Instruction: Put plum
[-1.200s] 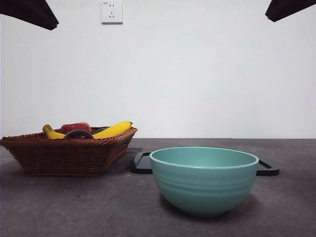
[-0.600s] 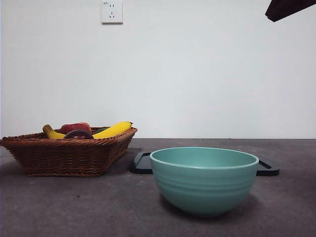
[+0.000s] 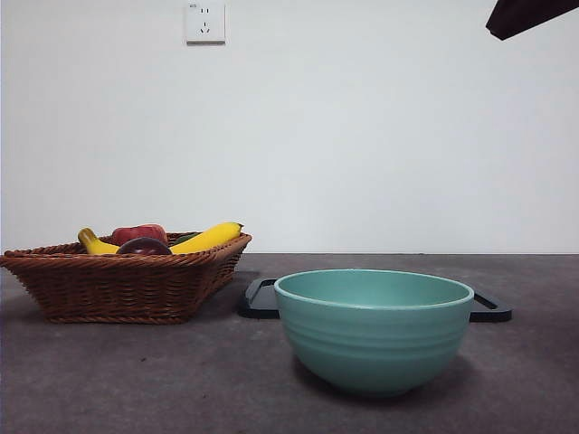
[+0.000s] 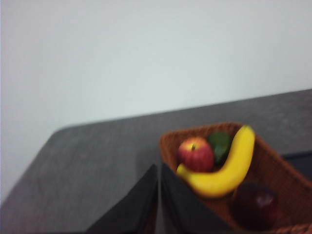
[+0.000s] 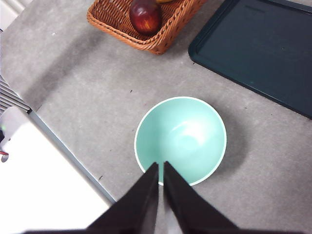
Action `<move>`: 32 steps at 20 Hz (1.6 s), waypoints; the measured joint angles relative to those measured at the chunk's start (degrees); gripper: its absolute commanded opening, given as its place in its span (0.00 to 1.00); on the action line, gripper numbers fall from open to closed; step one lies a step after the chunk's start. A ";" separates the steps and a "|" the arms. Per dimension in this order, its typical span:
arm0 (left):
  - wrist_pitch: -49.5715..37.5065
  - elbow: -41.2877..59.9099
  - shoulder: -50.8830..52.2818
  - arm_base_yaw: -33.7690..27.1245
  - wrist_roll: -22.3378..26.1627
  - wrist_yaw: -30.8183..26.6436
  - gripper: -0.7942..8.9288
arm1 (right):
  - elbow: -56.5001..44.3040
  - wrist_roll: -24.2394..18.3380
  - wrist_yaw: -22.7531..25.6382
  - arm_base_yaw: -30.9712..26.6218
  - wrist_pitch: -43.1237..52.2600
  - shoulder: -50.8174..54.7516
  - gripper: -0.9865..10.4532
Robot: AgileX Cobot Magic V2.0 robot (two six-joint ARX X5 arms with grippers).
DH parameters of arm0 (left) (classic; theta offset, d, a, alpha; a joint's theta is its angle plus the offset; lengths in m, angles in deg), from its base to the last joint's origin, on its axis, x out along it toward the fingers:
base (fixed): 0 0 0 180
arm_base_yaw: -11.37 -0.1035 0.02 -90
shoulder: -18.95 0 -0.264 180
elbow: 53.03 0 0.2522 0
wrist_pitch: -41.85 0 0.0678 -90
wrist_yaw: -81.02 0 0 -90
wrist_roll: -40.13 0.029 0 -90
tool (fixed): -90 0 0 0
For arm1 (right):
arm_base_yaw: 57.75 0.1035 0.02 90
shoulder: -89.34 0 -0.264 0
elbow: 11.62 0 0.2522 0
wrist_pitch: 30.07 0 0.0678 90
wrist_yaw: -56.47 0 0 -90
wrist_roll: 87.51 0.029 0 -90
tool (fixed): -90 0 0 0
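Grey table; basket (image 3: 127, 285) rim half hides plum (image 3: 143, 246).

Brown woven wicker basket (image 3: 127, 282) on dark grey table (image 3: 136, 380), left of centre in front view. Inside basket: curved yellow banana (image 4: 225, 168), red-yellow round apple (image 4: 195, 154), dark green fruit (image 4: 220, 144) tucked behind banana. Round teal ceramic bowl (image 3: 374, 327) on table, near front, empty inside. Flat dark tray with handles (image 5: 265, 51) behind bowl. White wall socket (image 3: 204, 21) high on pale wall.
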 measured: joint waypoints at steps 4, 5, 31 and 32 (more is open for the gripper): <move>0.07 7.48 4.94 -0.59 -1.88 -0.92 0.09 | 0.00 0.00 0.00 -0.02 0.00 0.00 0.09; 0.20 8.98 5.84 -0.63 -2.10 -1.27 0.09 | 0.00 0.00 0.00 -0.02 0.02 0.00 0.09; 4.79 14.01 10.08 -0.70 -2.67 -3.69 0.09 | 0.00 0.00 0.00 -0.02 0.02 0.02 0.09; 4.79 14.01 10.08 -0.70 -2.67 -3.72 0.09 | 0.00 0.00 0.00 -0.02 0.02 0.02 0.09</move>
